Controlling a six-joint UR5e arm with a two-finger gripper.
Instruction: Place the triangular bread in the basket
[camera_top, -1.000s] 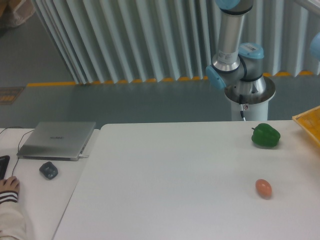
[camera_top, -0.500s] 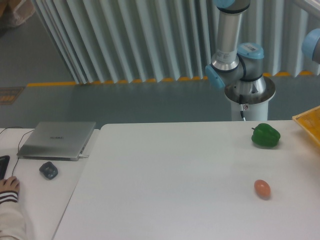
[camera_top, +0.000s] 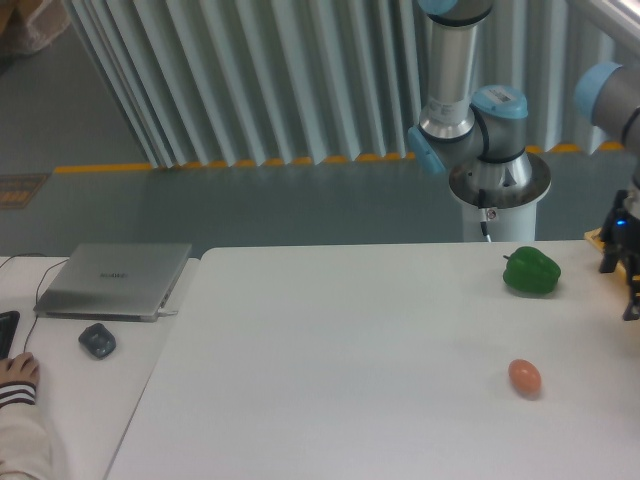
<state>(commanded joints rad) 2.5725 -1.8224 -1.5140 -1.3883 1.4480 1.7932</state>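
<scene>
The triangular bread does not show anywhere in the camera view. My gripper (camera_top: 622, 285) has come in at the far right edge, dark and partly cut off by the frame, hanging over the table's right end where the basket stood. Only a thin yellow sliver of the basket (camera_top: 593, 238) shows beside it; the gripper and the frame edge hide the remainder. The jaws are open and hold nothing.
A green pepper (camera_top: 531, 271) lies on the white table (camera_top: 340, 350) just left of the gripper. A small reddish-brown egg (camera_top: 524, 377) lies nearer the front. A laptop (camera_top: 113, 279), a mouse (camera_top: 97, 340) and a person's hand (camera_top: 17, 372) are at the left.
The arm has swung round and the gripper has dropped into view at the right edge, covering the basket corner that showed before. The egg has shifted slightly left.
</scene>
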